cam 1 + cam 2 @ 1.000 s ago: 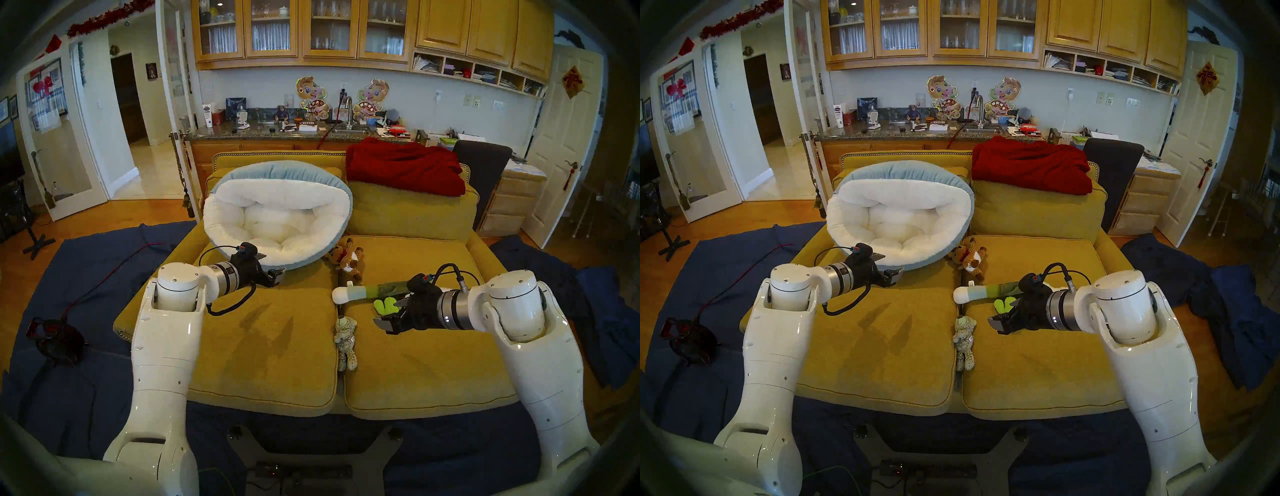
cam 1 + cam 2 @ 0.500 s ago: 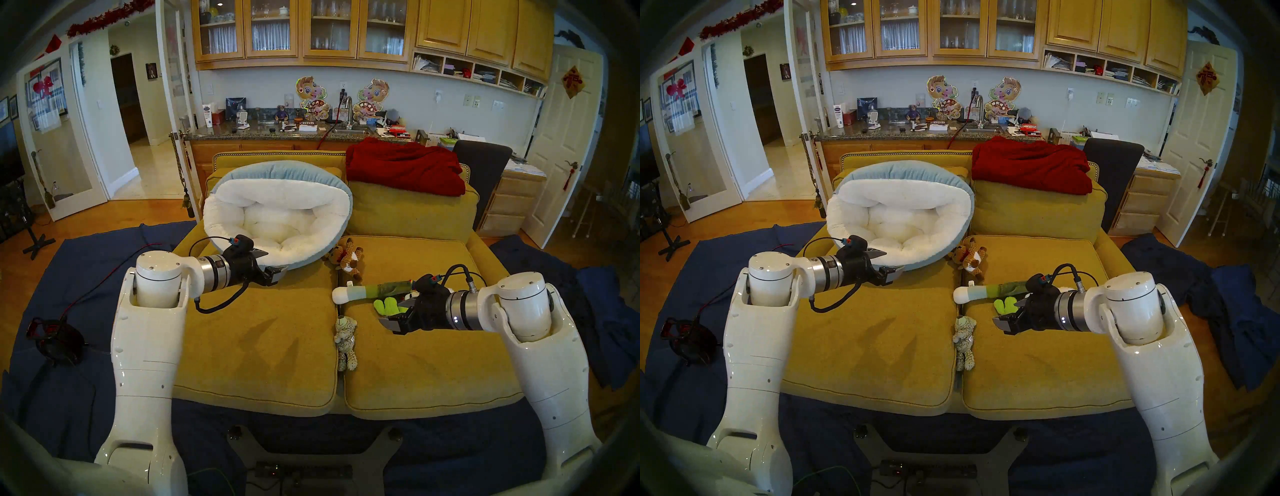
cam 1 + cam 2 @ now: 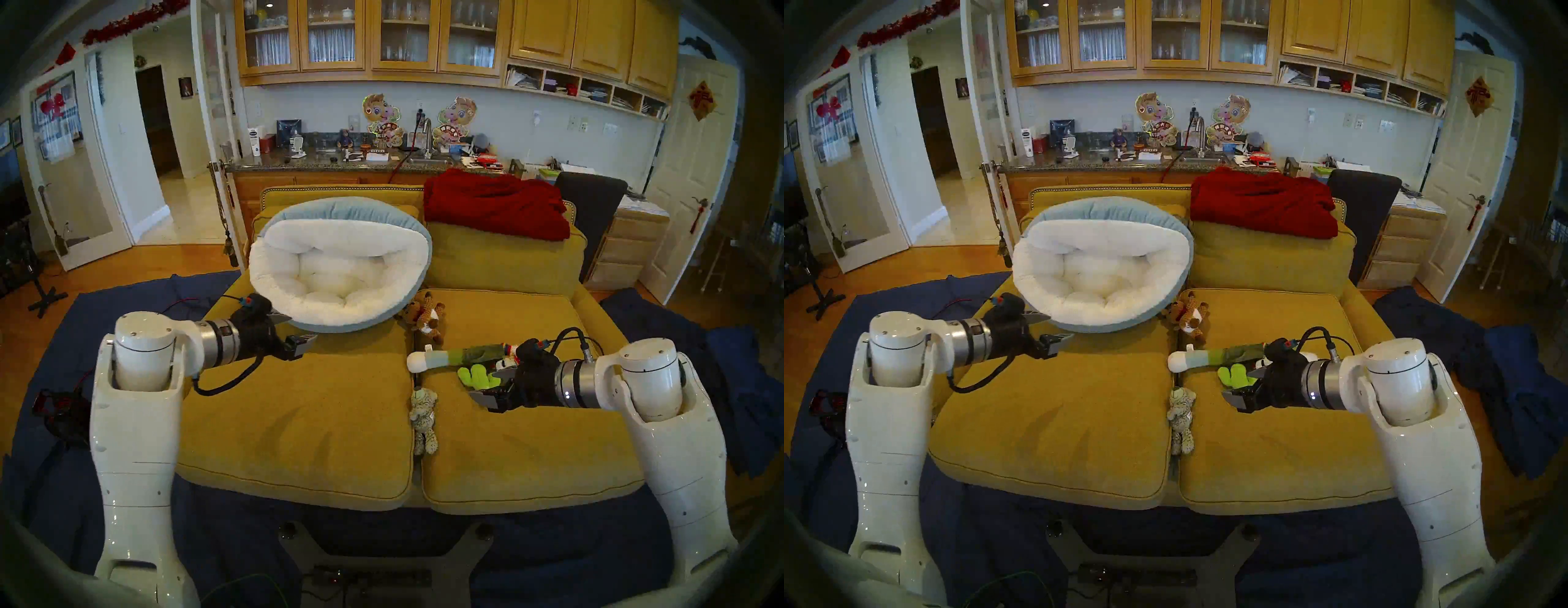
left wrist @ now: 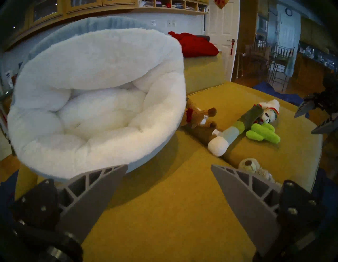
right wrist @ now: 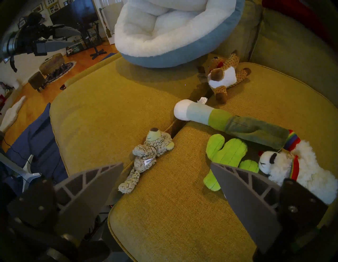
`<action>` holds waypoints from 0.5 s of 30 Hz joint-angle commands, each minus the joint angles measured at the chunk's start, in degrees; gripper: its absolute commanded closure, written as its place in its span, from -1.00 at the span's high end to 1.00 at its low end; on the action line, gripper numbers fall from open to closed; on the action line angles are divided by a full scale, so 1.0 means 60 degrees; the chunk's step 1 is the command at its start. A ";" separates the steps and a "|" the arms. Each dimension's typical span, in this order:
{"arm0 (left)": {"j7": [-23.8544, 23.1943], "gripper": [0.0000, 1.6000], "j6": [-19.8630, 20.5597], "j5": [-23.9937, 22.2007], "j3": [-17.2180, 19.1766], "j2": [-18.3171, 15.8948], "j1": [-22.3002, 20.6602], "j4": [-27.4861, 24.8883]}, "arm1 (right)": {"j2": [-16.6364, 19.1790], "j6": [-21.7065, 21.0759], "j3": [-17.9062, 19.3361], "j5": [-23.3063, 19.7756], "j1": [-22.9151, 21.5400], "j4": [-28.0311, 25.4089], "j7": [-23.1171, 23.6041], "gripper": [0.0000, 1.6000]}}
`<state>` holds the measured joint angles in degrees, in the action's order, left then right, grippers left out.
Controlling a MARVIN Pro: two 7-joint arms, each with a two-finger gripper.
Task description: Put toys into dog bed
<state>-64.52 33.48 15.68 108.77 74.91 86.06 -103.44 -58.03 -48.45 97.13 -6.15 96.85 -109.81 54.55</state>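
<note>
Green cactus (image 3: 475, 375) just beside right tool (image 3: 492, 388) | both tools agape, empty | left tool (image 3: 292, 329) near dog bed (image 3: 339, 254)

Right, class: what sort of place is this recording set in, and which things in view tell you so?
Most likely a family home: a mustard-yellow sofa, wooden glass-fronted kitchen cabinets above a cluttered granite counter, and a round white fleece dog bed.
</note>
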 commanded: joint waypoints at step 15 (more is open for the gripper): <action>0.1711 1.00 -0.2508 0.0633 -0.0405 0.0349 0.0003 0.0621 | -0.0001 0.0351 0.0277 -0.0115 0.0078 -0.0248 0.0184 1.00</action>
<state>-59.19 24.39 19.08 108.98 74.22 87.63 -100.32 -57.98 -46.94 97.82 -6.42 97.68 -109.89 55.55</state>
